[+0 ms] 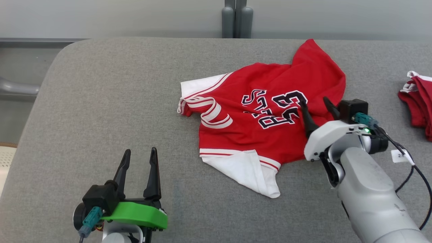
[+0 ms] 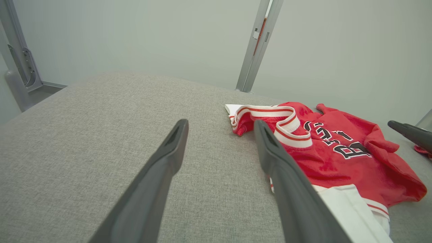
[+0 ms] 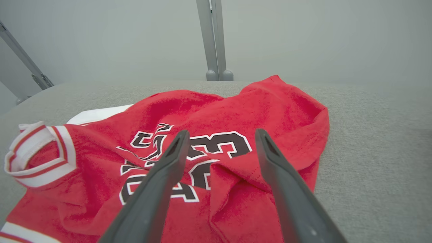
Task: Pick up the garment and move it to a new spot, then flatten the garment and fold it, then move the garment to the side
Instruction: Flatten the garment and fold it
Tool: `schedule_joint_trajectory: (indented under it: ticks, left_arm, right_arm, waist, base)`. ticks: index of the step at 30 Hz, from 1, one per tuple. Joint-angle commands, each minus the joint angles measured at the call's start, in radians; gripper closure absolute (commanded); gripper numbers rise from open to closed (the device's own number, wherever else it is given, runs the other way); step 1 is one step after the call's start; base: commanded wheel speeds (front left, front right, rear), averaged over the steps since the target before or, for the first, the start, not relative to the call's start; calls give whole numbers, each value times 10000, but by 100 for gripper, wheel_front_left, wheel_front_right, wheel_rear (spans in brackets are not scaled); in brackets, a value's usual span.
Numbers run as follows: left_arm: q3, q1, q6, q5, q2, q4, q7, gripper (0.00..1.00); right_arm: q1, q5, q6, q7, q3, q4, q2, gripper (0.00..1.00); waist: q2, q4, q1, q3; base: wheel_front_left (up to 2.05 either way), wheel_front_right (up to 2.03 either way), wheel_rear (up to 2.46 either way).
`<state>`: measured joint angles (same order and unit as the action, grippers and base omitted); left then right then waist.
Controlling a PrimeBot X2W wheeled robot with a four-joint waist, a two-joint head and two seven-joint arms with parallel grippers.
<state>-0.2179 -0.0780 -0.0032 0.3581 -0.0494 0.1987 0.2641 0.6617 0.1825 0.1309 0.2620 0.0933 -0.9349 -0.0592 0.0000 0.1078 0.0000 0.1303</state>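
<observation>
gaping over garment (image 1: 249, 130), right gripper's (image 1: 314, 103) jaws hold nothing.

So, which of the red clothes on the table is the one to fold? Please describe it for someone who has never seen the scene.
On the grey padded table, look near the middle, where the right hand points. The garment lies there crumpled: a red jersey with white trim and black number 23. The other red cloth, at the table's right edge, shows no number.
</observation>
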Motion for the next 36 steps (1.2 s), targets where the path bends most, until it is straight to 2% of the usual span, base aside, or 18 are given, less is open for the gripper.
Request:
schedule_joint_trajectory:
  ticks: [1,7,19,21,22,23,24,25,26,27,36]
  left_arm:
    - [46,58,14,-56,-24,-47,1,0]
    - [42,-41,-62,-127,-24,-53,1,0]
    - [-32,-326,-92,-91,-24,92,1,0]
    - [-40,-323,-86,-77,-24,106,1,0]
    - [-40,-317,-87,-72,-24,113,1,0]
    - [-42,-313,-87,-71,-24,122,1,0]
    - [-42,-306,-83,-70,-24,127,1,0]
    - [-42,-299,-74,-69,-24,129,1,0]
    - [-39,-289,-65,-73,-24,135,1,0]
    - [-36,-277,-62,-80,-24,137,1,0]
    - [12,63,-59,-142,-24,116,1,0]
  right_arm:
    - [-382,103,-4,28,-184,248,-226,0]
    - [-971,433,-3,-227,-819,618,-325,0]
    - [-174,1502,-3,-1250,-1242,-174,-170,0]
    - [-74,1614,-3,-1279,-1260,-350,-244,28]
    - [-8,1683,-3,-1262,-1268,-444,-273,54]
    - [51,1740,-3,-1232,-1279,-502,-291,58]
    - [120,1794,-3,-1209,-1267,-597,-320,71]
    - [168,1824,-3,-1171,-1258,-660,-378,77]
    - [226,1817,-3,-1142,-1225,-759,-446,94]
    - [260,1828,-3,-1103,-1190,-830,-457,100]
    - [23,2374,-3,-659,-724,-666,-640,100]
  waist:
    - [0,-106,0,1]
    - [0,-133,0,162]
    - [0,447,0,331]
    - [0,513,0,312]
    - [0,537,0,302]
    - [0,552,0,289]
    - [0,563,0,274]
    - [0,566,0,264]
    - [0,564,0,250]
    - [0,557,0,237]
    - [0,167,0,-74]
  base:
    - [0,0,0]
    - [0,0,0]
    - [0,0,0]
    - [0,0,0]
    - [0,0,0]
    - [0,0,0]
    - [0,0,0]
    - [0,0,0]
    - [0,0,0]
    - [0,0,0]
    - [0,0,0]
